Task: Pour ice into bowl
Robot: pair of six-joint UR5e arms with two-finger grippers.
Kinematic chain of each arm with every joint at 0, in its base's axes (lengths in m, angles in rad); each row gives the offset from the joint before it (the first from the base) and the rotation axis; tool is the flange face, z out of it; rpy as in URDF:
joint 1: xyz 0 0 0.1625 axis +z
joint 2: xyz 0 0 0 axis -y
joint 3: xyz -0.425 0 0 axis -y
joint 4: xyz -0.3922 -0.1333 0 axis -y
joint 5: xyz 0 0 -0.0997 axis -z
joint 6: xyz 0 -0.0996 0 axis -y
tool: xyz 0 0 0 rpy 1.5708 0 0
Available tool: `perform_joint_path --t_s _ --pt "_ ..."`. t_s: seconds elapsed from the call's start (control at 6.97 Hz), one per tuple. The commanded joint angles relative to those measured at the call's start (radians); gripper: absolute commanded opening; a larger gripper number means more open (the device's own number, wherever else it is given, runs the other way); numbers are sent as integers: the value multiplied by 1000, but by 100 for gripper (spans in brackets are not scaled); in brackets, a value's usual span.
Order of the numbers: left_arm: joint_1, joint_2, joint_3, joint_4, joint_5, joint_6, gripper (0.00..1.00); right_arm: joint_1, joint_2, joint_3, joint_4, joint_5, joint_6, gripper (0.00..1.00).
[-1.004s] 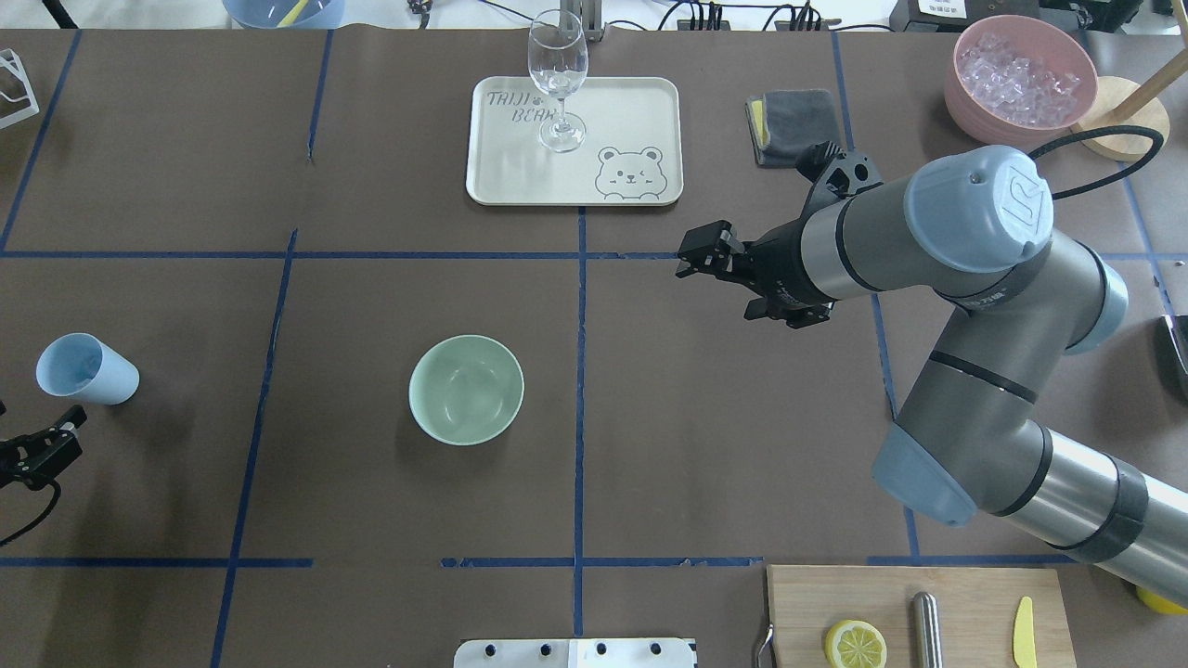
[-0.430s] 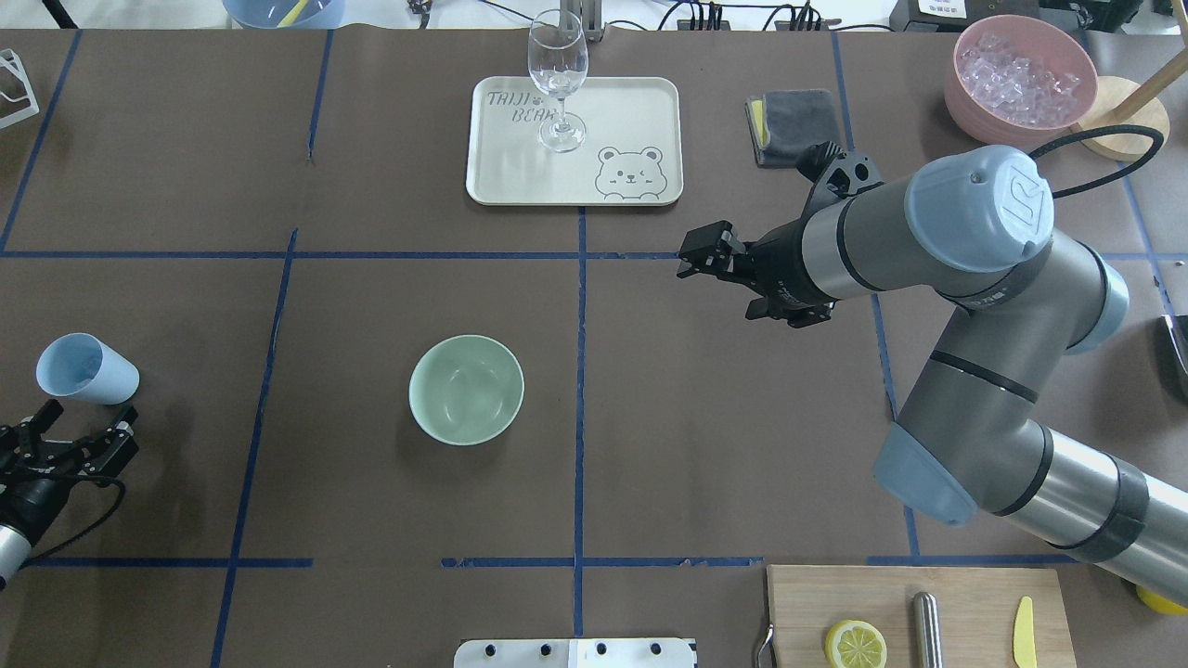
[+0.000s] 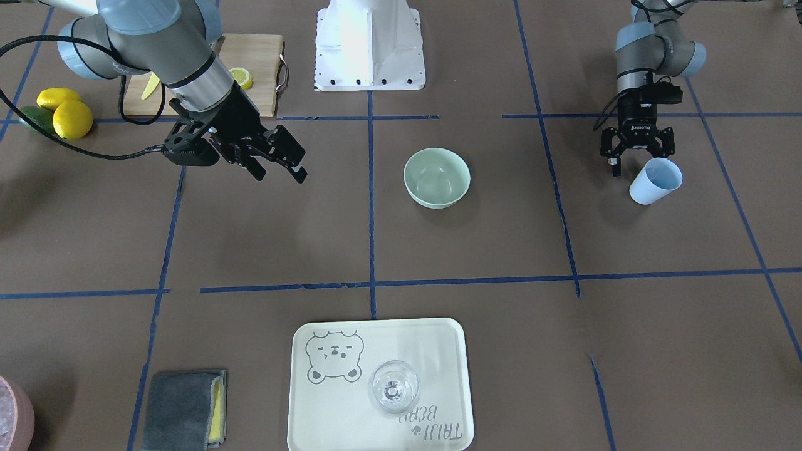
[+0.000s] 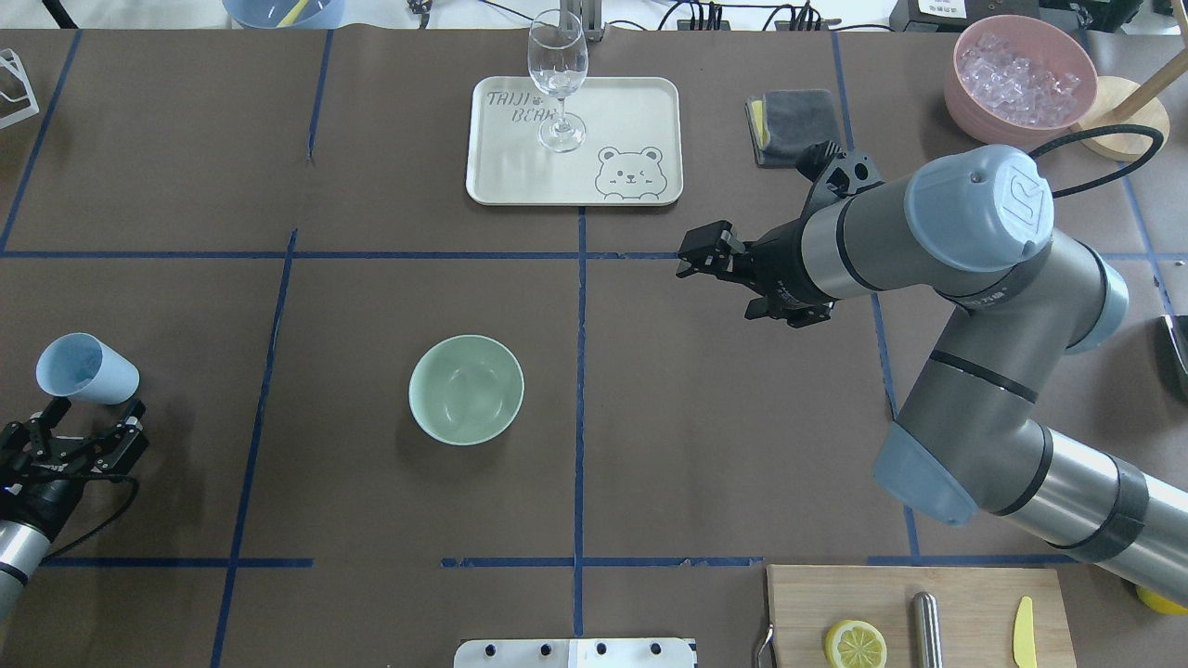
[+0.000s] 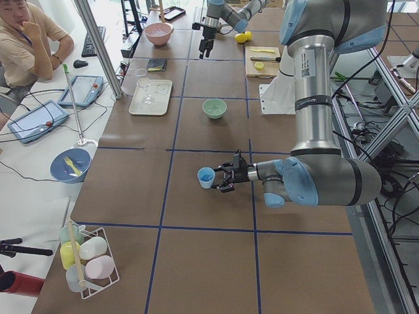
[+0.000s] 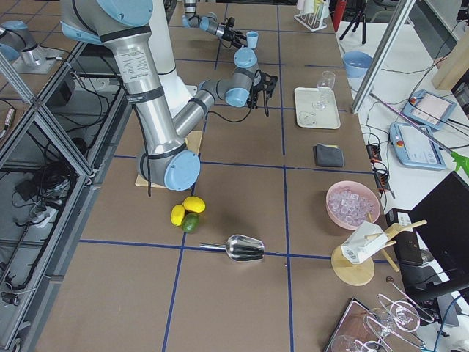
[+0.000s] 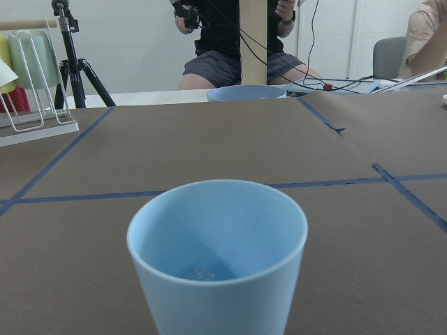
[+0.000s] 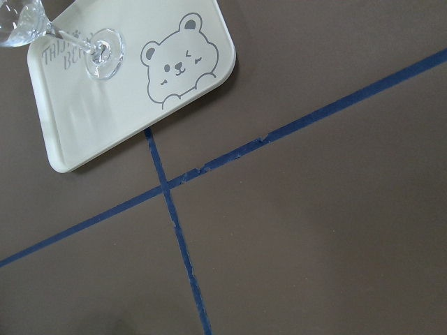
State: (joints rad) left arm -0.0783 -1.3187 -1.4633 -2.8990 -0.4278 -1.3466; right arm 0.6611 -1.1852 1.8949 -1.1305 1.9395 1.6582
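Two spread grippers: my left gripper (image 4: pixel 91 415) waits just beside the light blue cup (image 4: pixel 86 369) holding the ice (image 7: pixel 199 273); my right gripper (image 3: pixel 279 177) hovers empty, well apart from the bowl (image 4: pixel 466 390).

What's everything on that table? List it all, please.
bowl: one, mint green, table centre, empty
cup: one, light blue, robot's left side
ice: few clear bits, cup bottom
pink container: one, far right corner, holding ice cubes
tray: one, cream, bear print, far centre
wine glass: one, clear, on tray
cloth: one, grey, right of tray
cutting board: one, wooden, near right, carrying lemon half
scoop: one, metal, right end
left gripper: black, open, beside cup
right gripper: black, open, above table
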Motion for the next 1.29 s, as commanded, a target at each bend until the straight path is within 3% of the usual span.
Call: perform_joint_path --t_s 0.0,1.15 --pt "-35 -10 27 10 33 1 98 0 -1 3 0 -1 2 100" --pt "-123 -56 96 15 27 7 96 0 -5 1 0 -1 5 100"
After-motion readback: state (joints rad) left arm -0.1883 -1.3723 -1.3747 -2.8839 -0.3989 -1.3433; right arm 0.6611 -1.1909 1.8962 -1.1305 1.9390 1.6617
